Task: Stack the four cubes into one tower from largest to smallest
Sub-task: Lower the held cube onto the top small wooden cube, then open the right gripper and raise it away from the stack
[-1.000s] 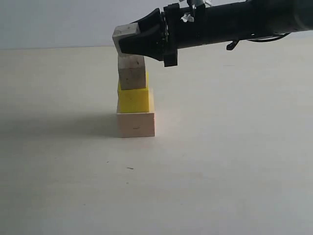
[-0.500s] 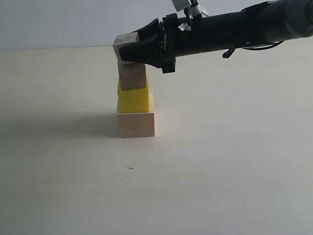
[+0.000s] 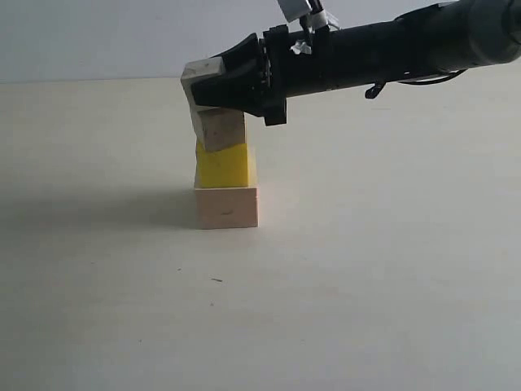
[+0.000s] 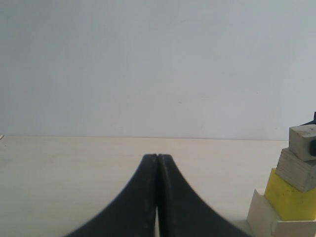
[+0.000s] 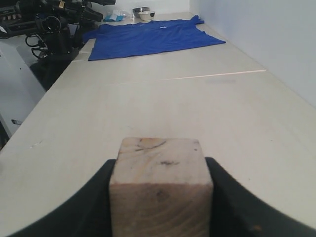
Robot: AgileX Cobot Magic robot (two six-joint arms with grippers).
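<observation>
The large pale wooden cube [image 3: 226,207] rests on the table with the yellow cube [image 3: 223,165] on it. The small brownish wooden cube [image 3: 220,129] sits on the yellow one, tilted. My right gripper [image 3: 213,84] reaches in from the right, shut on the smallest pale cube [image 3: 198,81], which touches the brownish cube's top. That cube [image 5: 160,185] fills the right wrist view between the black fingers [image 5: 89,197]. The left wrist view shows the stack at its edge: large cube [image 4: 276,222], yellow [image 4: 291,190], brownish [image 4: 297,169], smallest [image 4: 302,142]. My left gripper [image 4: 157,158] is shut and holds nothing, away from the stack.
A blue shirt [image 5: 148,34] lies far down the table in the right wrist view, with equipment [image 5: 49,24] beside the table. The plain wall [image 4: 158,64] stands behind the table.
My right gripper has lowered and shifted slightly left with the smallest cube. The brownish cube under it has tilted and slid a little left on the yellow cube.
</observation>
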